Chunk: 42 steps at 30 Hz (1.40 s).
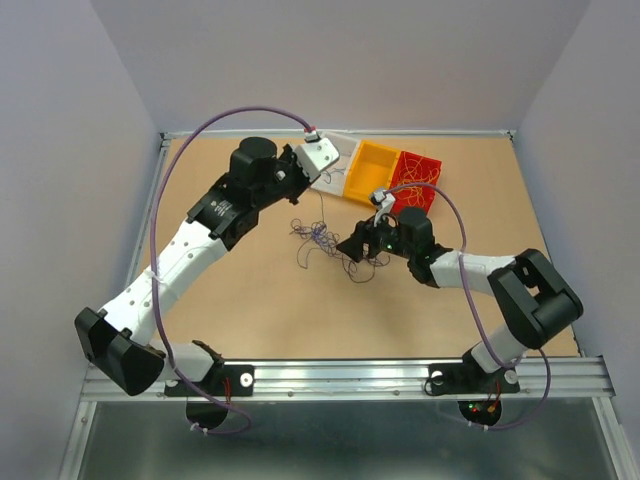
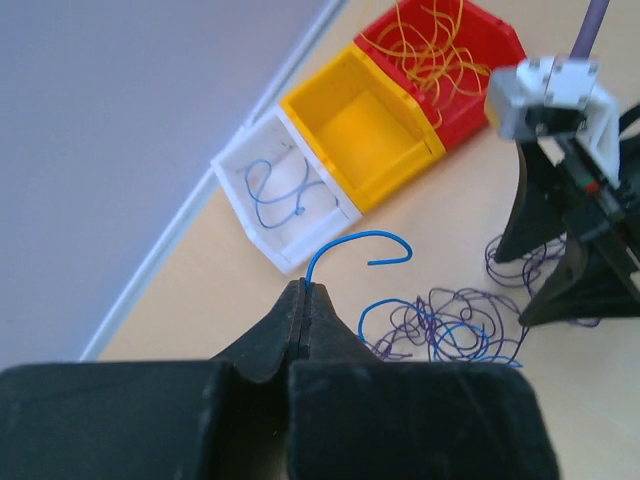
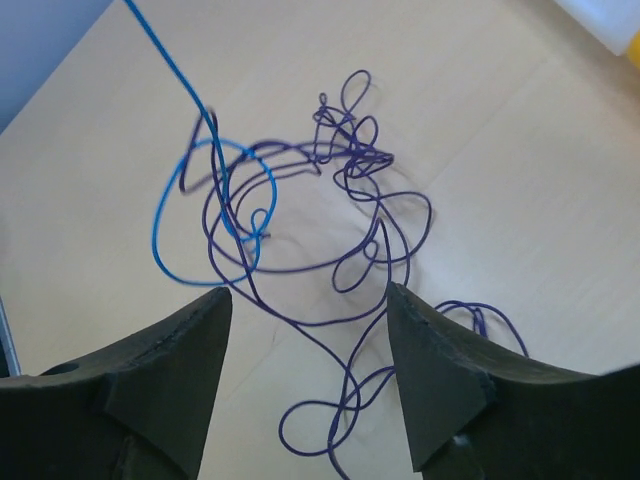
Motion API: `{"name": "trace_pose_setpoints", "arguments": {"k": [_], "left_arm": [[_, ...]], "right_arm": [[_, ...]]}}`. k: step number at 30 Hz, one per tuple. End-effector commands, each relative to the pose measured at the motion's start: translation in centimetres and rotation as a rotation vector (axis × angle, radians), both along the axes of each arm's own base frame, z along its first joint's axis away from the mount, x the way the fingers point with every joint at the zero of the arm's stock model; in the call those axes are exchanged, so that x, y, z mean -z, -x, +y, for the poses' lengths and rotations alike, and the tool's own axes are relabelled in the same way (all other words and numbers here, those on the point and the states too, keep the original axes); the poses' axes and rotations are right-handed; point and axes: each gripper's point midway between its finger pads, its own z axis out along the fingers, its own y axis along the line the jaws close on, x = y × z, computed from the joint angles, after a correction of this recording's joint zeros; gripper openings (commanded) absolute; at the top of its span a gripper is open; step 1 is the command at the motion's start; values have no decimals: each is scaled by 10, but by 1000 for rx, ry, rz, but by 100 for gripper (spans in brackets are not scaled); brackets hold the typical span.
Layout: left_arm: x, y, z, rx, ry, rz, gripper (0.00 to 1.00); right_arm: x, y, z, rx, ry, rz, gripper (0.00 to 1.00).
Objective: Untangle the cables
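A blue wire (image 2: pixel 350 243) is gripped in the clenched left tool (image 2: pixel 303 300), just beside the white bin (image 2: pixel 245 215). The right tool (image 3: pixel 305 300) stands released over the purple tangle (image 3: pixel 340 200) on the counter (image 3: pixel 500 150). Extraction is judged in hand; next, the blue wire must be drawn clear and binned.

Top view: you can't sort the tangle (image 1: pixel 328 243) strand by strand, too small. Left wrist view: its near edge sits behind the left gripper (image 2: pixel 303 290), and the red bin (image 2: pixel 505 40) is cut off at top. Right wrist view: blue wire (image 3: pixel 165 55) runs off the top edge, end unseen.
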Motion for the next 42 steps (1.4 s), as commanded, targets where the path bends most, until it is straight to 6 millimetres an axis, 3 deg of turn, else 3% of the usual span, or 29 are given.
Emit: {"name": "trace_pose_setpoints", "arguments": {"k": [1,2,4,5,9,10,12,13,15,17,20,21,26,30,31,35,39,42], "left_arm": [[-49,-5,-2,-25,57,-54,0],[-67,-5,-3,-24,86,-77,0],[-81,-6,-5,-22,110,-90,0],[-100,-4,-6,-21,145,-112,0],[-143,1,-6,-10,217,-161,0],[-151,2,-6,-8,232,-169,0],[-177,7,-4,-7,283,-202,0],[-185,9,-3,-8,300,-214,0],[-217,15,5,-28,360,-269,0],[-245,19,18,-69,410,-324,0],[-281,25,33,-114,493,-417,0],[-288,26,35,-118,510,-439,0],[-315,16,50,-214,578,-519,0],[-332,3,55,-280,608,-555,0],[-337,4,58,-288,622,-563,0],[-365,12,68,-303,702,-644,0],[-376,6,64,-305,713,-681,0],[-367,-16,51,-316,678,-682,0]], "right_arm": [[-41,-9,27,-128,-105,-143,70],[-38,-11,32,-148,-108,-138,71],[-37,-14,38,-163,-108,-138,72],[-28,-15,41,-172,-100,-122,72],[-23,-15,50,-205,-99,-109,73],[-22,-14,52,-215,-98,-110,59],[-22,-11,54,-238,-103,-104,45],[-22,-9,55,-248,-102,-109,32],[-21,-3,54,-263,-100,-106,20],[-28,0,51,-260,-101,-126,20],[-34,6,44,-243,-100,-146,28],[-35,7,44,-242,-101,-149,34],[-41,8,34,-186,-100,-167,40],[-45,2,29,-140,-95,-183,67],[-43,2,29,-137,-91,-181,70],[-42,-6,27,-96,-85,-182,72],[-42,-9,26,-82,-84,-183,72],[-43,-14,22,-38,-85,-182,72]]}}
